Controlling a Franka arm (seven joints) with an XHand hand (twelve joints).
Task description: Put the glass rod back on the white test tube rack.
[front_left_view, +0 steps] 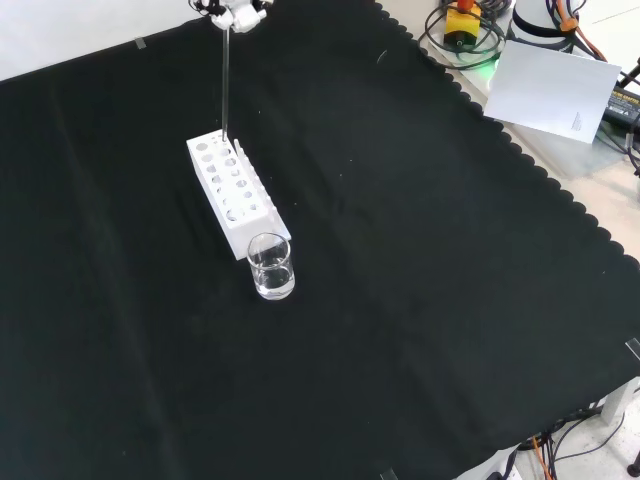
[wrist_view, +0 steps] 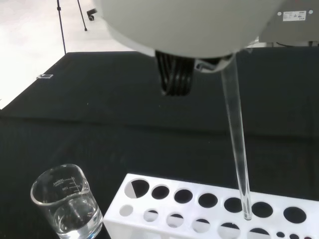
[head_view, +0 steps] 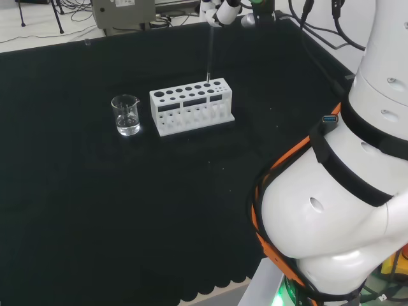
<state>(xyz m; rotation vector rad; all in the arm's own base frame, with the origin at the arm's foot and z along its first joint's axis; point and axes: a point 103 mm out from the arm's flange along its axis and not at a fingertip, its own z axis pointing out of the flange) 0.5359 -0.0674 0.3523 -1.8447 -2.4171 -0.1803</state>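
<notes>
Upright, glass rod [wrist_view: 238, 149] pinched by the hand [head_view: 220, 11], tip touching white rack [head_view: 191, 108], beaker [head_view: 126, 115] beside

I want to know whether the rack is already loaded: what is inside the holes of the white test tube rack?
The rack holes look empty; the glass rod, held upright by the hand, has its tip at one hole's rim. How deep it sits cannot be told. The beaker stands beside the rack.

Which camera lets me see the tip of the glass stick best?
The wrist view: the glass rod is close and large there, its tip right at a hole of the white rack. In the head view the rod is a faint thin line above the rack. The front view shows it upright but small, hanging from the hand.
</notes>
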